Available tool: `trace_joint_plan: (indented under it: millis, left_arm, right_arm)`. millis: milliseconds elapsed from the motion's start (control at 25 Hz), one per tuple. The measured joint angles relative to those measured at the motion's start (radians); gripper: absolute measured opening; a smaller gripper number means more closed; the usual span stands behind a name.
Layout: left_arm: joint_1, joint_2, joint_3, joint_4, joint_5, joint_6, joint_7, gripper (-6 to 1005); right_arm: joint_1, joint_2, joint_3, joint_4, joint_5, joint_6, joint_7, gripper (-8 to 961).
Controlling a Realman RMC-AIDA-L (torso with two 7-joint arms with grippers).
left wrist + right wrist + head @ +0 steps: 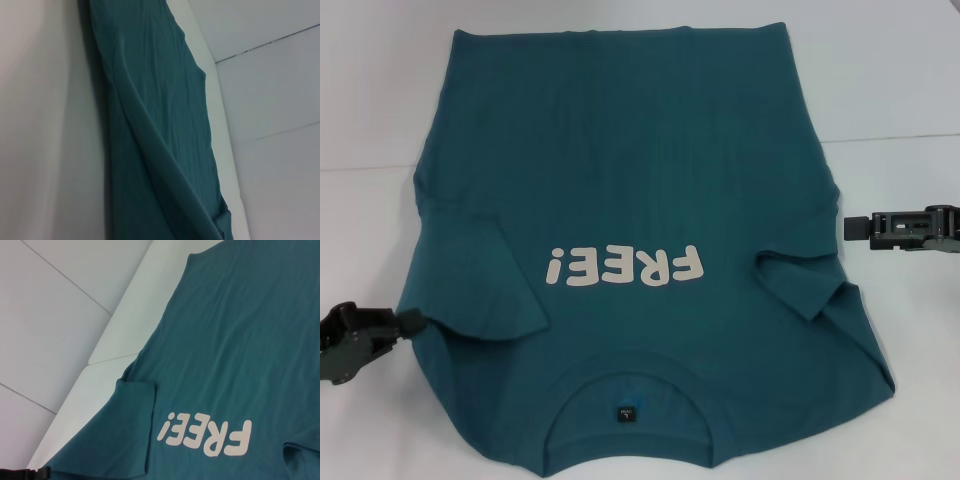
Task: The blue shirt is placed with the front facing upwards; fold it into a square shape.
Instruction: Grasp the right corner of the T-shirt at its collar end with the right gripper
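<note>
- Blue shirt (pixel 640 200) lies collar toward the robot, long axis 12-to-6.
- Left gripper (pixel 412 322) touches its 8 o'clock edge; right gripper (pixel 855 227) waits apart at 3 o'clock. Cannot tell the left grip.

left gripper (pixel 408 322): matte black, chunky rounded housing, angular dark links tapering to a blunt tip | right gripper (pixel 854 227): black squared tip block, long dark grey-green boxy body, small slots and round fastener holes along its side, lighter grey edge trim, olive-toned part beneath at rear
</note>
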Motion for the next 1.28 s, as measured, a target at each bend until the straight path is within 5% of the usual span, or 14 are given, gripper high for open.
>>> trace_joint_plan:
  millis: [800, 1280]
  left_arm:
    - [0.009, -0.006, 0.005, -0.006, 0.027, -0.049, 0.019, 2]
    - [0.016, -0.008, 0.01, -0.005, 0.029, -0.057, 0.018, 2]
  right_arm:
    - [0.001, 0.002, -0.008, -0.002, -0.005, 0.005, -0.022, 928]
    - [-0.026, 0.004, -0.031, 0.003, -0.199, -0.061, 0.003, 928]
